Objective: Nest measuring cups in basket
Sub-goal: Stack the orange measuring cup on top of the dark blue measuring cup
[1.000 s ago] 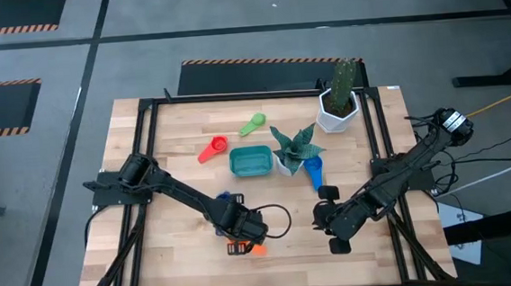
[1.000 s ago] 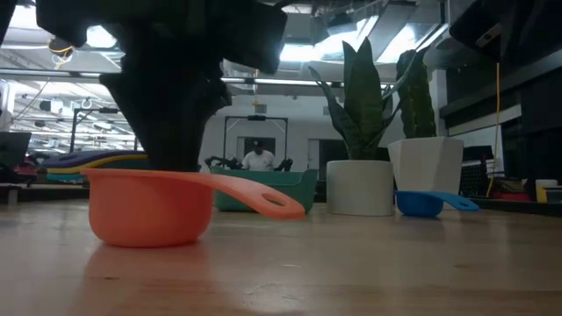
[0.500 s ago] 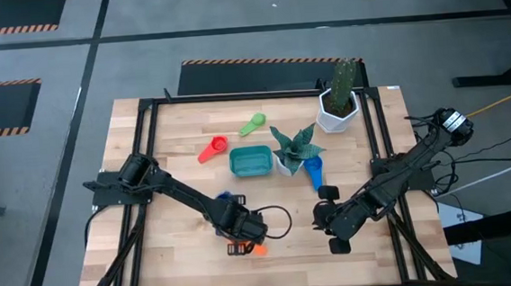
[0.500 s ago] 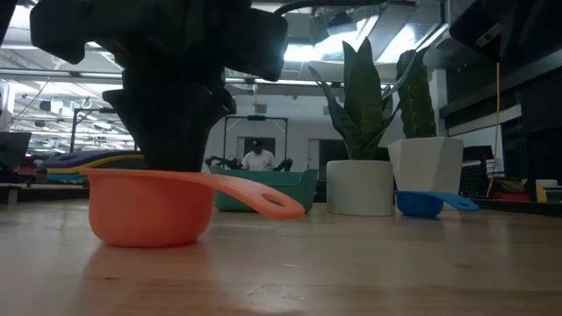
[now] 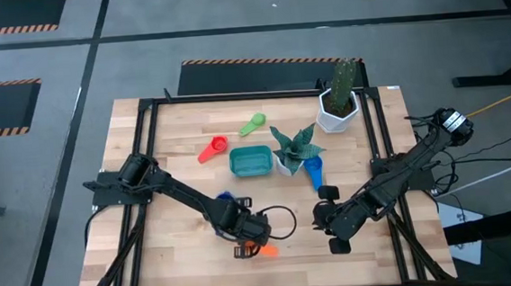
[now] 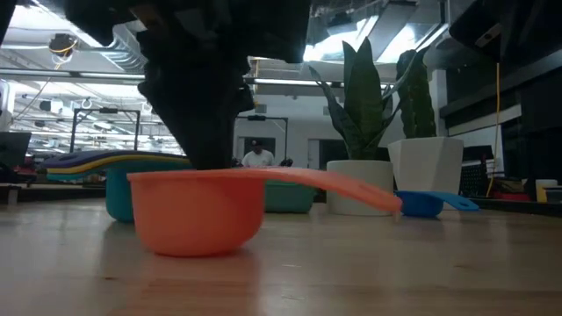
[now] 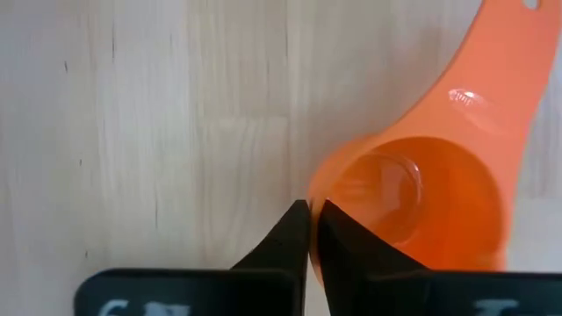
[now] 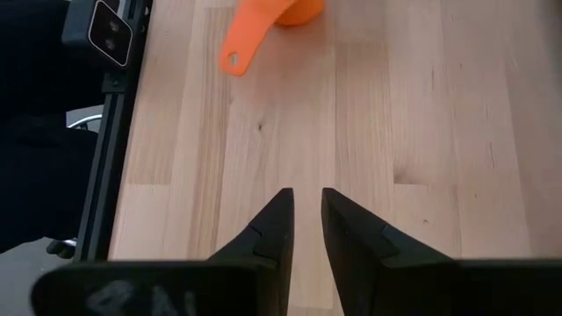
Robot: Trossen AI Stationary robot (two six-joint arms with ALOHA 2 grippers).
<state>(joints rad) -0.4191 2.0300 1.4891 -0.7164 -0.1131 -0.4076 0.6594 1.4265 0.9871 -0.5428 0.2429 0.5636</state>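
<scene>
The orange measuring cup (image 7: 413,202) sits near the table's near edge, its handle (image 6: 351,184) pointing toward the right. My left gripper (image 5: 247,244) stands over it, shut on its rim. My right gripper (image 5: 322,218) waits to its right, slightly open and holding nothing. The teal basket (image 5: 250,161) stands mid-table. The red cup (image 5: 212,150) and the green cup (image 5: 253,123) lie beyond it, and a blue cup (image 5: 314,169) lies right of the spiky plant. A dark blue cup (image 5: 226,197) peeks out beside my left arm. A yellow cup shows in the stack with it. My left gripper pinches the orange cup's bowl wall at the rim (image 7: 318,186), on the side away from the handle. One finger is inside the bowl and one outside. The fingers (image 7: 285,241) come from above, pointing down. The cup stays upright, its base touching the table.
A small pot with a spiky green plant (image 5: 292,149) stands right of the basket, and a white cactus pot (image 5: 336,101) near the far right corner. A black cable loop (image 5: 283,220) lies by my left gripper. Bare wood lies between the two grippers (image 8: 386,105).
My left gripper has moved toward the table's right and a little toward its near edge, bringing the orange cup with it. The cup now stands farther right and nearer the low camera, and its handle has swung round.
</scene>
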